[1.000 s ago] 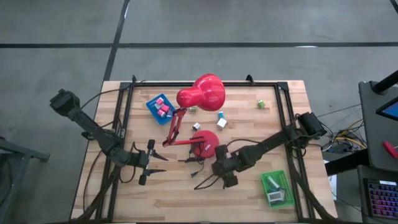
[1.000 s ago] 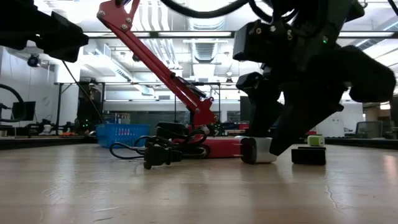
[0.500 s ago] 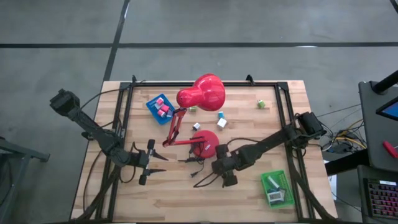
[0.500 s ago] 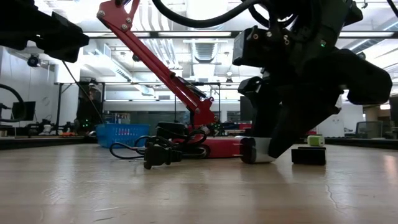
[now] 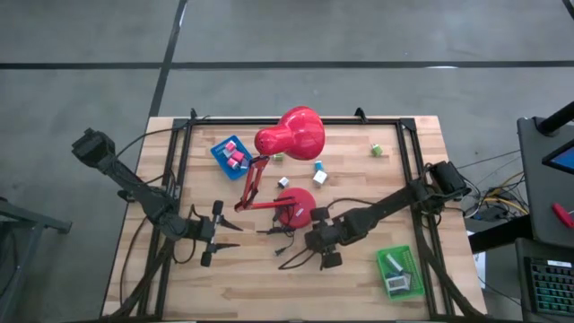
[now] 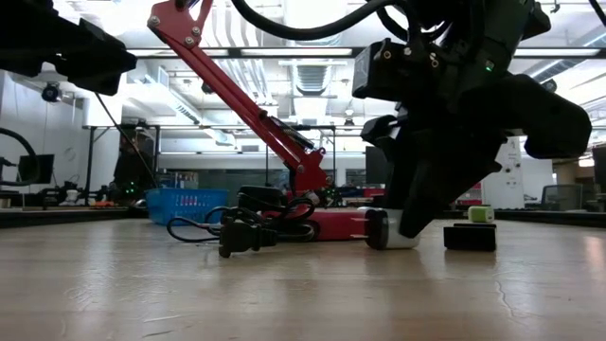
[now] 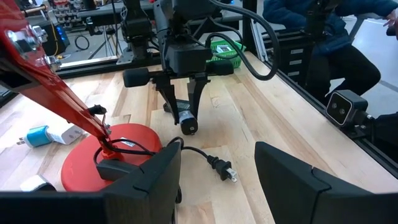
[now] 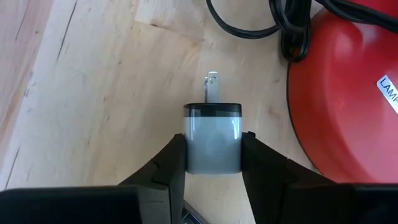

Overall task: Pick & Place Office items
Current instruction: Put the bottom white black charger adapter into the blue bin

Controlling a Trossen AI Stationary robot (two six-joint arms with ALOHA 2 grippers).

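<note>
My right claw [image 8: 211,163] is low on the bench [image 5: 242,287], squeezing the little white plug block [image 8: 212,137] beside the red lamp base [image 8: 348,93], so I can lift it; my left claw [image 5: 218,235] waits open nearby.

Only a white label [image 8: 386,85] at the right edge of the right wrist view, stuck on the red lamp base [image 8: 348,87]; starts "LAM", remainder cut off; nothing else legible anywhere.
</note>
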